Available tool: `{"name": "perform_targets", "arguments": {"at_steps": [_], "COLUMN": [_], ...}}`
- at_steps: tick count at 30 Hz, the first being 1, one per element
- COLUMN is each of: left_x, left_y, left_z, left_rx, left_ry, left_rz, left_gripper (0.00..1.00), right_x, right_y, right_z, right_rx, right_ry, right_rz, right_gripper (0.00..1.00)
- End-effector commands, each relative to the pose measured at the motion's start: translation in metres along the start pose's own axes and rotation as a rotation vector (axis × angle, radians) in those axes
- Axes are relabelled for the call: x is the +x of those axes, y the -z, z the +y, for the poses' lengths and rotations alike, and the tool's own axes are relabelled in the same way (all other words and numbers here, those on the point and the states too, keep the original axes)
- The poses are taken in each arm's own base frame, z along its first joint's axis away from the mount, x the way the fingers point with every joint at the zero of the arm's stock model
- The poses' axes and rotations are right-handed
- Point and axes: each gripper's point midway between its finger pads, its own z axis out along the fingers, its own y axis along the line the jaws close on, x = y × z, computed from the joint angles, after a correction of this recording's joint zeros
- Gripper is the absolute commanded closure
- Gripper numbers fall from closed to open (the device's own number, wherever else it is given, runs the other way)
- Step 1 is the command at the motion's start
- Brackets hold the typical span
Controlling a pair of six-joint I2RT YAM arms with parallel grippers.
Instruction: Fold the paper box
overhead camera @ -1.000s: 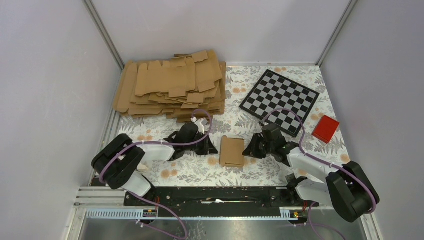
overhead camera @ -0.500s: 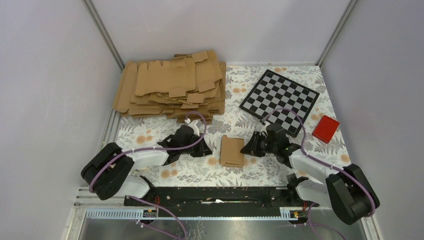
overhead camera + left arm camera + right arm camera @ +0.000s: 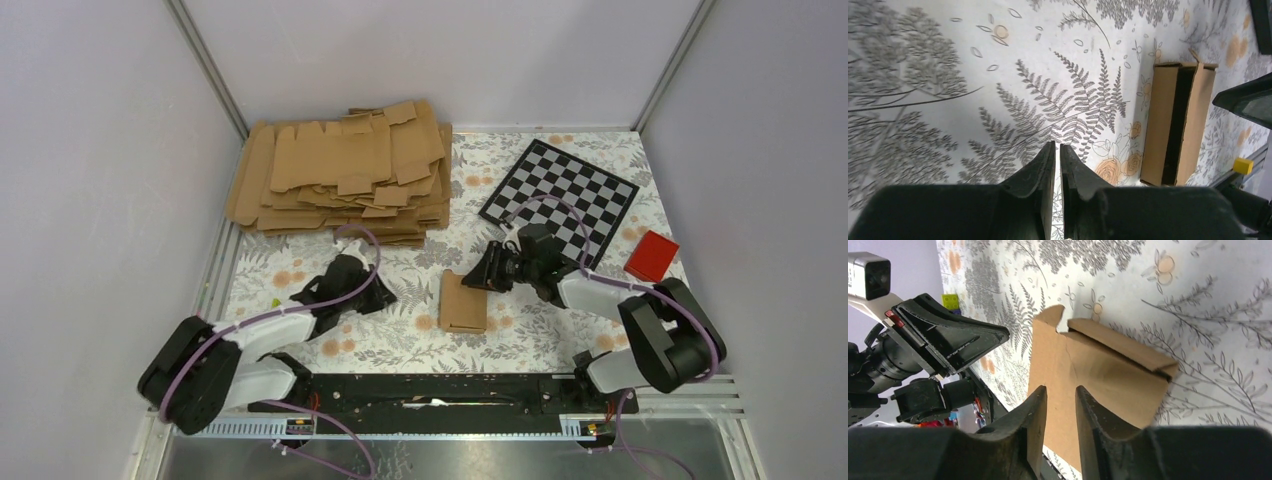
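Observation:
The paper box (image 3: 463, 303) lies flat on the floral table, a small brown folded sleeve with one long side gaping dark in the left wrist view (image 3: 1159, 125). My left gripper (image 3: 386, 296) rests on the table a short way left of the box, and its jaws (image 3: 1057, 145) stand shut to a thin slit with nothing in them. My right gripper (image 3: 476, 279) hovers at the box's far right corner. In the right wrist view it (image 3: 1062, 388) is open, nothing is between the fingers, and the box (image 3: 1098, 370) with its small end flaps lies just beyond the tips.
A large pile of flat brown blanks (image 3: 340, 170) fills the back left. A checkerboard (image 3: 558, 195) lies at the back right, with a red block (image 3: 652, 257) beside it. The black base rail (image 3: 430, 390) runs along the near edge.
The right gripper has moved up and left to the box's far corner, and its jaws have opened wider. The left arm has drawn back to the left, away from the box.

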Motion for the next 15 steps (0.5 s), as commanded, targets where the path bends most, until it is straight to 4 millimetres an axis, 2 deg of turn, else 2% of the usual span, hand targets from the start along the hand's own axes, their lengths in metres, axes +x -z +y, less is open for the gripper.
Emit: {"name": "perform_targets", "arguments": {"at_steps": [1, 4, 5, 12, 13, 15], "left_x": [-0.023, -0.027, -0.027, -0.019, -0.018, -0.016], "left_y": [0.016, 0.024, 0.026, 0.021, 0.020, 0.019], "left_z": [0.003, 0.002, 0.001, 0.011, 0.010, 0.004], "left_rx": [-0.015, -0.003, 0.007, -0.013, -0.008, 0.021], "left_ry": [0.034, 0.029, 0.031, 0.079, 0.079, 0.072], "left_rz": [-0.123, -0.160, -0.163, -0.131, -0.125, -0.106], "left_gripper": [0.87, 0.86, 0.81, 0.75, 0.72, 0.55], "right_x": [-0.021, -0.023, -0.023, -0.016, -0.015, -0.012], "right_y": [-0.001, 0.004, 0.008, 0.030, 0.033, 0.036], "right_z": [0.027, 0.022, 0.021, 0.001, -0.002, -0.005], "right_rx": [-0.102, -0.055, -0.040, 0.064, 0.072, 0.082], "right_ry": [0.051, 0.094, 0.113, 0.158, 0.156, 0.149], "right_rz": [-0.048, -0.062, -0.067, -0.127, -0.135, -0.144], "right_gripper": [0.60, 0.35, 0.31, 0.13, 0.12, 0.11]}}
